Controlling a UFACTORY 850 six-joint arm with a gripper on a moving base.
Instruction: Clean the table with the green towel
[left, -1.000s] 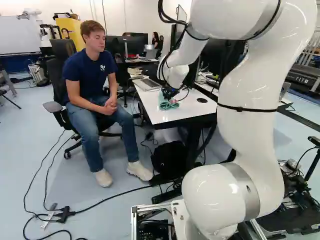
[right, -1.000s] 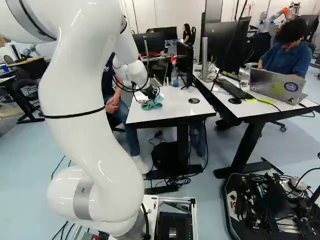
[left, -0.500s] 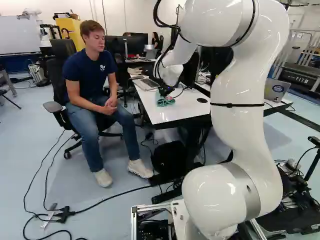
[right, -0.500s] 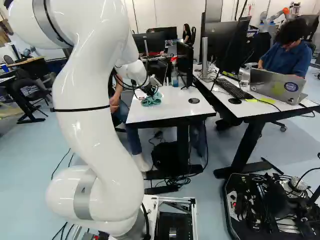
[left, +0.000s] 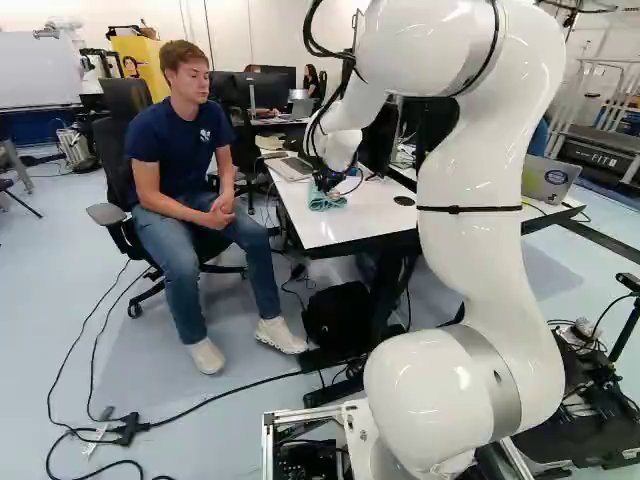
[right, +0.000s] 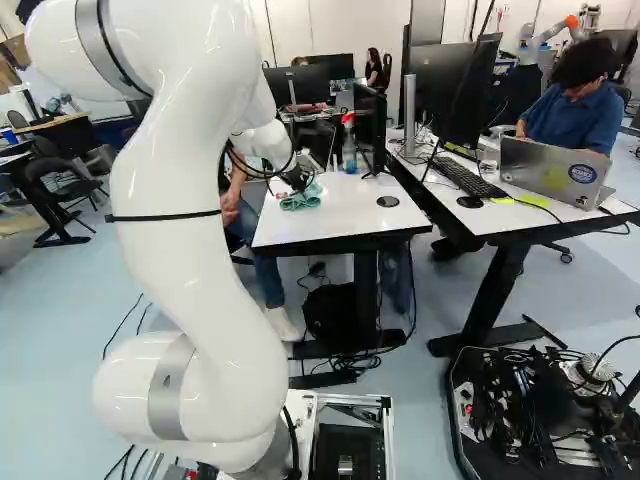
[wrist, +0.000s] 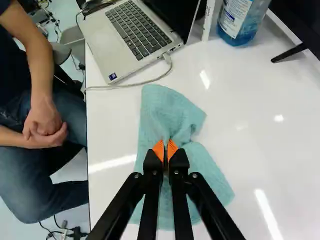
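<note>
The black two-fingered gripper, nearly closed, pinches the green cloth towel. Its spread folds likely help wiping

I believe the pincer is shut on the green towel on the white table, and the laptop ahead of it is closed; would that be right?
Not quite: the laptop is open, its keyboard showing and its screen raised, as the wrist view shows. The pincer is indeed shut on the green towel on the white table.

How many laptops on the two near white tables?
2: an open laptop ahead of the claw, a silver laptop at the right of the right base view. Monitors may hide more.
</note>
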